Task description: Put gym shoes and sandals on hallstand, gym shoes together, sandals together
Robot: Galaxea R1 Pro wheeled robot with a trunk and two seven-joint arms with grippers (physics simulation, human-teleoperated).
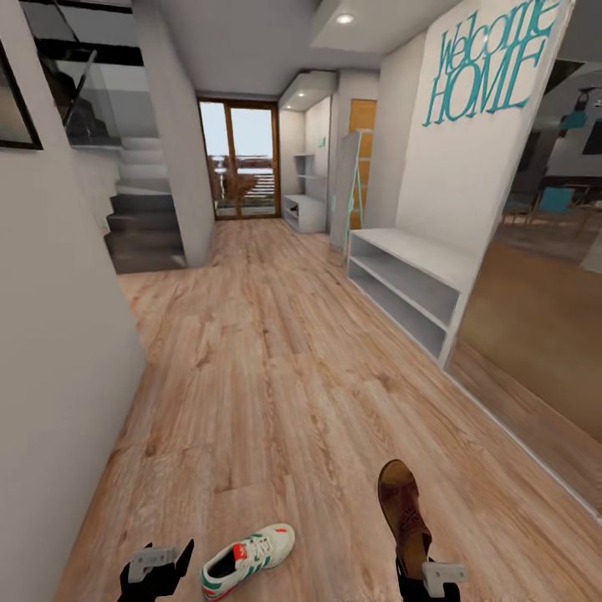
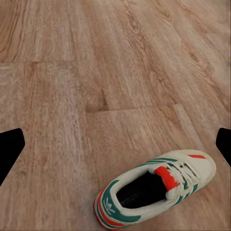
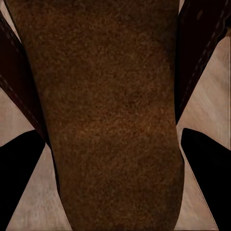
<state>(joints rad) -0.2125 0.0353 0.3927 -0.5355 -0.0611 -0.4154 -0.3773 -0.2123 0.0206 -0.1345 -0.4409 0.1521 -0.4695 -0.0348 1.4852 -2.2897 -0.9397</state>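
Note:
One gym shoe [image 1: 248, 559], cream-white with green stripes and a red tongue, lies on its sole on the corridor floor [image 1: 276, 368]. The left wrist view shows this gym shoe [image 2: 156, 195] below and off to one side of my left gripper [image 2: 115, 147]. That left gripper [image 1: 159, 567] hangs open just left of it, holding nothing. My right gripper [image 1: 422, 577] is shut on a dark brown sandal [image 1: 405, 508], which sticks out forward above the floor. The sandal [image 3: 106, 110] sits between the dark fingertips [image 3: 19, 173]. The hallstand [image 1: 303, 213] stands far down the corridor on the right.
A plain grey two-shelf bench [image 1: 410, 280] stands against the right wall under the "Welcome HOME" lettering. A white wall [image 1: 58, 351] runs close along my left, with stairs [image 1: 142, 226] beyond it. Glass doors [image 1: 240, 163] close the corridor's far end.

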